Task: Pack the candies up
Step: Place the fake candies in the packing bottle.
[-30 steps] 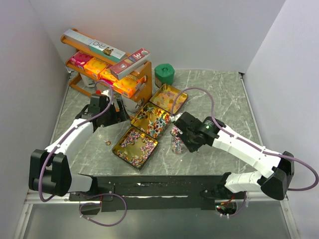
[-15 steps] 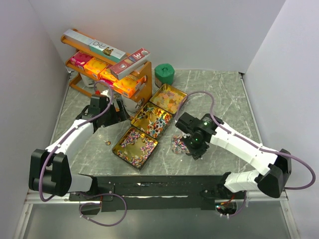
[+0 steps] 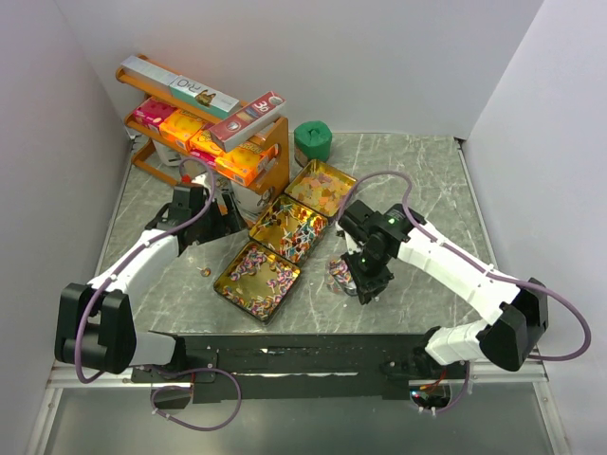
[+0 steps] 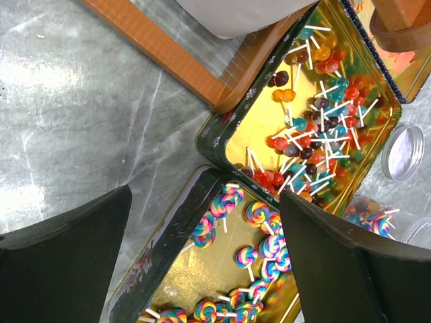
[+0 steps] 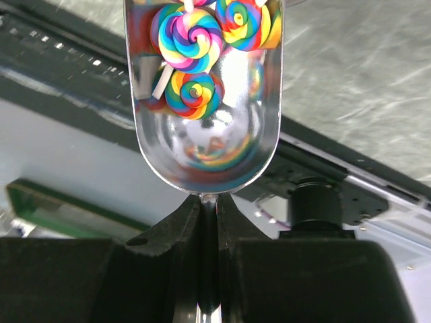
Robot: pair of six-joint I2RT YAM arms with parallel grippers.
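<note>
The right gripper (image 5: 207,202) is clamped tight on the thin handle of a shiny metal scoop (image 5: 202,134), and the scoop has a few rainbow swirl candies (image 5: 187,35) sitting in its bowl. It hangs just off the near-right side of the middle gold tin (image 3: 268,221), above the grey marble-look table (image 3: 427,180). That middle tin is full of small round lollies on white sticks, reds, teals and oranges. Right up against its near-left side is another gold tin (image 3: 228,279) with more rainbow swirls, and on its far-right side a third gold tin (image 3: 308,178) holds orange-yellow sweets. The left gripper (image 4: 205,202) hovers left of the middle tin with its dark fingers spread wide, nothing between them. One stray sweet (image 3: 204,272) lies on the table, near-left of the middle tin. Just behind the middle tin stands an orange wooden rack (image 3: 277,152) stacked with cardboard boxes, and a green round tub (image 3: 312,142) sits further back from the middle tin.
</note>
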